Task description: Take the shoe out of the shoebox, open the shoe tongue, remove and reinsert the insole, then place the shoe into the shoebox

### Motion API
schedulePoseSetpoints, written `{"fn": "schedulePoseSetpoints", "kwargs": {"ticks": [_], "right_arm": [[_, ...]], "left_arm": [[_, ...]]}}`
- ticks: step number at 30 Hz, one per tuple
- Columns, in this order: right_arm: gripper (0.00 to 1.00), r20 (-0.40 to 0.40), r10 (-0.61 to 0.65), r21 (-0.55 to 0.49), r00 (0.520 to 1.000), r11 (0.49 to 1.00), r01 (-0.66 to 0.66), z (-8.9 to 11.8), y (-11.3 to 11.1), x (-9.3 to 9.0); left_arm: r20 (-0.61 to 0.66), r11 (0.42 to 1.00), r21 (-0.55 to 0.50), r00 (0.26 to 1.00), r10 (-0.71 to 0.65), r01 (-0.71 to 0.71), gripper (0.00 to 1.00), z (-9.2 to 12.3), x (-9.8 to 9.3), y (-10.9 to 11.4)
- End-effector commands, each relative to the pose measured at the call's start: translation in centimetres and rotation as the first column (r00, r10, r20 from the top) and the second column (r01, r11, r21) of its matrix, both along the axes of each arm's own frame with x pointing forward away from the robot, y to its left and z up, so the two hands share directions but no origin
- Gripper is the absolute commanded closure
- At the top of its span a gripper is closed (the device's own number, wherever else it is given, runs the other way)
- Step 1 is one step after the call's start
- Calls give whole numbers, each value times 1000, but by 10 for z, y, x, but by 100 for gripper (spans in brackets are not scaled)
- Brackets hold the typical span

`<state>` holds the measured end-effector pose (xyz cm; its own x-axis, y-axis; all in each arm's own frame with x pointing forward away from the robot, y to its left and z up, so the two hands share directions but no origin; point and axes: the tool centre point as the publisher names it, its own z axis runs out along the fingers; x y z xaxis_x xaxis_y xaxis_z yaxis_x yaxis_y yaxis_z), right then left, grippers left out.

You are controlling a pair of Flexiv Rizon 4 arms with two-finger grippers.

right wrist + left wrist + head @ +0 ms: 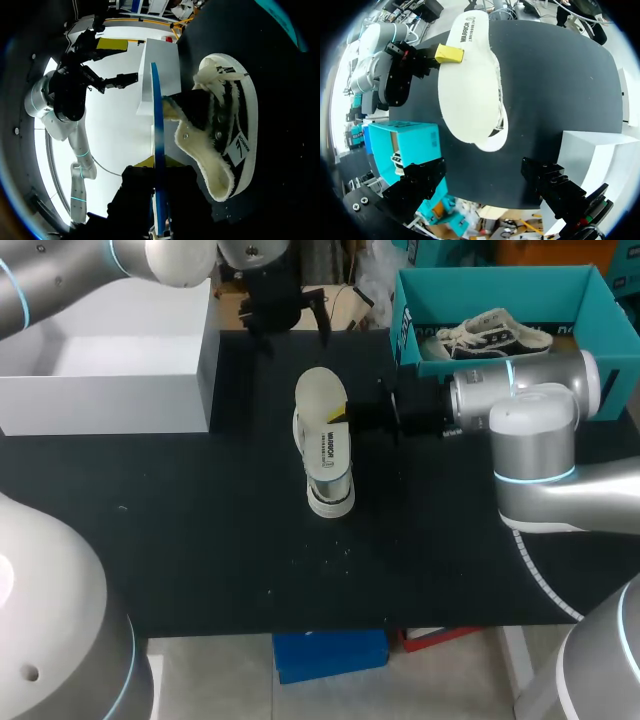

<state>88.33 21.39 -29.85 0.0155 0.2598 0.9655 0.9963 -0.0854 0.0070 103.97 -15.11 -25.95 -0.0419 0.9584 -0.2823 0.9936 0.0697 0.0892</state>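
Gripping the insole (320, 395) flat just above the shoe (330, 475) on the worktop (200, 540), long axes roughly parallel, with the right tool (340, 417) closed on its edge and the left tool (285, 320) spread, empty, farther off.

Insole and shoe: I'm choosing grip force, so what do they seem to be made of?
The insole looks like a thin foam sheet, with a matte cream top and a blue underside. The shoe has a dark-and-white fabric upper, probably canvas, a fuzzy fleece-like lining and a smooth white sole rim, likely rubber.
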Motion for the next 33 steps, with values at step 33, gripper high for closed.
{"fn": "schedulePoseSetpoints", "kwargs": {"ticks": [33], "right_arm": [[100, 1, -3, -1, 1000, 1000, 3, 0, 1, -1]], "left_arm": [[-2, 999, 15, 999, 37, -37, 0, 20, -166, -33]]}}
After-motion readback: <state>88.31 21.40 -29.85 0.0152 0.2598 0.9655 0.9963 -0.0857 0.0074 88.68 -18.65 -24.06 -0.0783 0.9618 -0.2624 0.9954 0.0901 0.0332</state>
